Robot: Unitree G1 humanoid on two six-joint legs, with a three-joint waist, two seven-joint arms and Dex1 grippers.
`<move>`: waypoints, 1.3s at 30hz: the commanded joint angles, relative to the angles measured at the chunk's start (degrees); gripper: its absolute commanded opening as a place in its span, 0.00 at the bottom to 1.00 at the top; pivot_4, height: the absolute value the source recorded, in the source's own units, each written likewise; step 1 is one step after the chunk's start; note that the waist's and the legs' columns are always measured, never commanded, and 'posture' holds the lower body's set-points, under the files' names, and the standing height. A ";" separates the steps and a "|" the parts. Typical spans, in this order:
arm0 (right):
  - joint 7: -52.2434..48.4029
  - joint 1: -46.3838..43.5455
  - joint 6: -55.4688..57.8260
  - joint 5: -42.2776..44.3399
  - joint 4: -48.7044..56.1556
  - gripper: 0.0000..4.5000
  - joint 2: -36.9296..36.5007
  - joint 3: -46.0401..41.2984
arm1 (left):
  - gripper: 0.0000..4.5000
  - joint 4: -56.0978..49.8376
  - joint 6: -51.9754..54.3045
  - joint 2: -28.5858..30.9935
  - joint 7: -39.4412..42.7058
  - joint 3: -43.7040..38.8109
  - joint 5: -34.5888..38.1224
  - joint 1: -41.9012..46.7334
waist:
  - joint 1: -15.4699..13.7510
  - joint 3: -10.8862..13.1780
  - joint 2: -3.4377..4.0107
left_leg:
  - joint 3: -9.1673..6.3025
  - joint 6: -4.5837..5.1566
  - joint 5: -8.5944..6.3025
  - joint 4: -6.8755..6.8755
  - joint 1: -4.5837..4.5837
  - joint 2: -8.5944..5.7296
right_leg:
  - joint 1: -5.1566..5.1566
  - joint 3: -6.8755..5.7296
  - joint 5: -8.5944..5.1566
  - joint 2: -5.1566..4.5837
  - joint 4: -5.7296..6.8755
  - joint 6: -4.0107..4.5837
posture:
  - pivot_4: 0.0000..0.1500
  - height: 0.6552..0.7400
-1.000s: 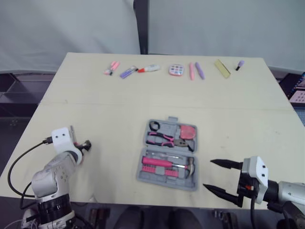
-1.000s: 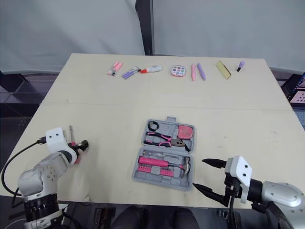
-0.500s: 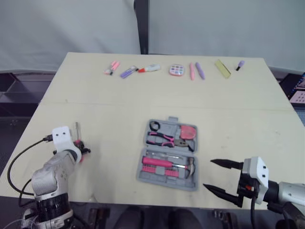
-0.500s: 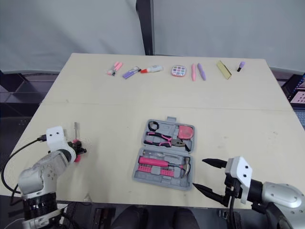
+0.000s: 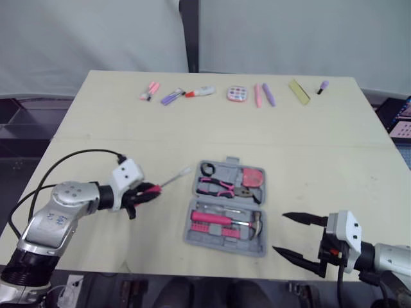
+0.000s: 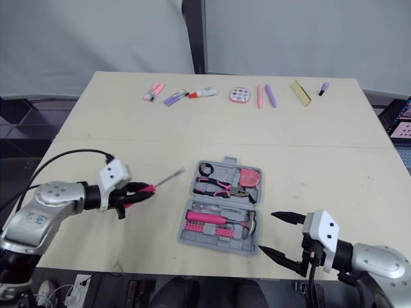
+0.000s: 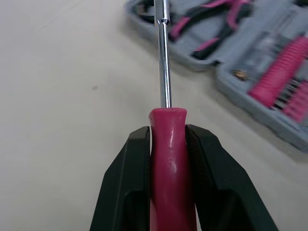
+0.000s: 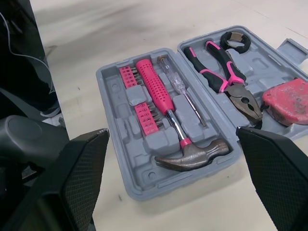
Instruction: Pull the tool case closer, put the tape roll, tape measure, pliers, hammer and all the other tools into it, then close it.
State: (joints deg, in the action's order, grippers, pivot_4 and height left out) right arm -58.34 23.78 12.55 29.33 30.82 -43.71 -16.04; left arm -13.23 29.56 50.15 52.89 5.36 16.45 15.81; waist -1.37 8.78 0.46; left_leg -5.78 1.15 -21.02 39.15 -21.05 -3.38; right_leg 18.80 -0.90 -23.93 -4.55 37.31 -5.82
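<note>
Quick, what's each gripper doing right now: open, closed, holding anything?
Left gripper: closed on the pink handle of the screwdriver.
Right gripper: open, holding nothing.

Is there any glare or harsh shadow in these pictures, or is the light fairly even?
Left eye view: the light is even, with no hard shadows on the table around the case. Left wrist view: a bright glint runs along the steel shaft of the screwdriver held in the left gripper. Right wrist view: the hammer has a dull sheen on its head, no harsh glare.
</note>
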 commanded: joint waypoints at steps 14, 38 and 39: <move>-0.40 3.42 -0.89 -0.48 1.25 1.00 0.09 -1.42 | 0.13 -8.55 10.18 -9.14 10.52 22.44 -4.89 18.90 | 0.30 0.02 0.02 | 0.06 0.05 0.00 0.05 -0.01 -0.01 | 0.01 0.04 0.00 0.10 0.18 0.00 | 1.00 0.69; -0.62 6.09 0.27 0.29 2.80 1.00 -0.52 -3.01 | 0.13 -10.70 22.52 -14.23 5.51 40.02 -13.54 26.68 | -0.21 0.02 0.01 | 0.01 0.11 0.00 0.13 -0.04 -0.09 | -0.01 0.17 0.00 0.10 0.23 0.00 | 1.00 0.69; -0.53 6.31 0.30 0.29 2.96 1.00 -0.50 -3.23 | 0.13 -10.44 22.98 -14.52 5.30 40.55 -13.90 26.78 | -0.23 0.02 0.01 | 0.01 0.11 0.00 0.13 -0.04 -0.10 | -0.01 0.17 0.00 0.10 0.23 0.00 | 1.00 0.69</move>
State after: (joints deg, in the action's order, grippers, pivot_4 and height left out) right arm -58.82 29.46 12.83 28.47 31.60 -44.18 -17.57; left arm -23.46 52.56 36.29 58.49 45.46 3.53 42.12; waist -1.61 8.80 0.46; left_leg -5.79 1.27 -21.03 39.28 -21.10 -3.48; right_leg 18.79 -0.74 -23.93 -4.45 37.54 -5.82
